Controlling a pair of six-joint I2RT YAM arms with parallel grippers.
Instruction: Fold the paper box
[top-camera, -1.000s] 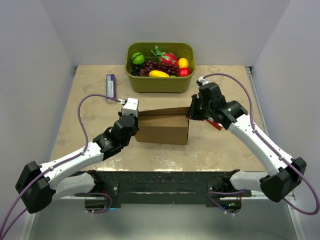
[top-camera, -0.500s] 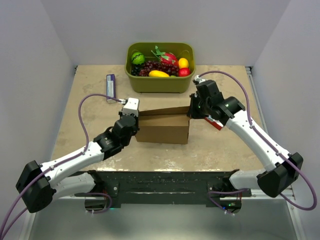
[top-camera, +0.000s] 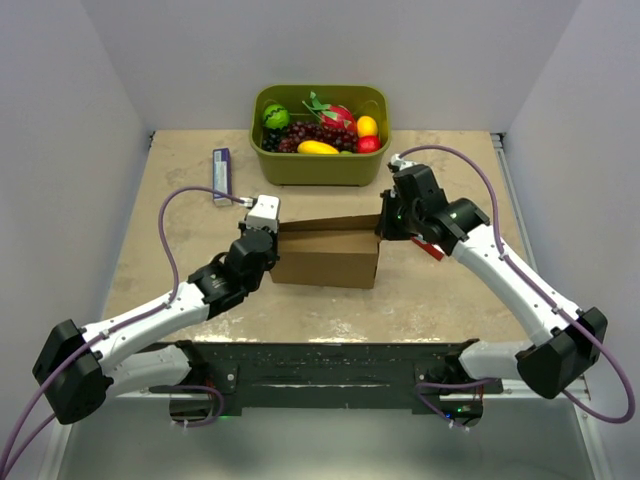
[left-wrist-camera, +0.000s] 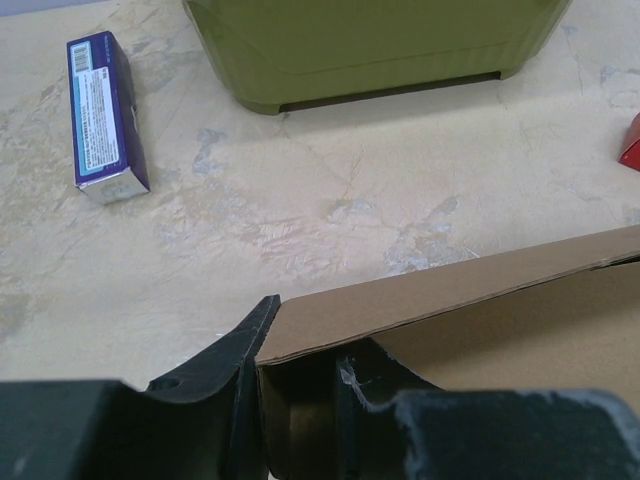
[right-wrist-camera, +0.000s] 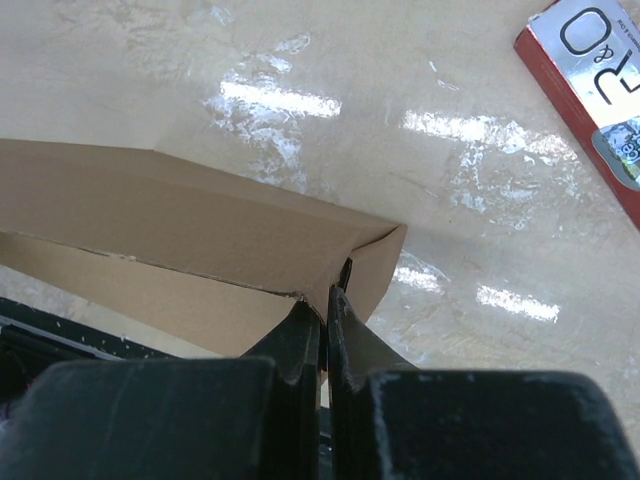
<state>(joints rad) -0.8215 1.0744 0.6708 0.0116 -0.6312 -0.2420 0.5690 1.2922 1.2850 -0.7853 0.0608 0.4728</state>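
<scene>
The paper box is a brown cardboard shape standing mid-table, its far wall leaning up. My left gripper is at the box's left end. In the left wrist view its fingers straddle the folded end wall of the paper box, one outside and one inside, shut on it. My right gripper is at the top right corner. In the right wrist view its fingertips are pressed together on the corner edge of the paper box.
An olive-green tub of fruit stands behind the box and fills the top of the left wrist view as the tub. A purple carton lies at the left rear. A red carton lies under my right arm.
My right wrist has shifted slightly at the box's right corner. The box and my left arm have stayed where they were.
</scene>
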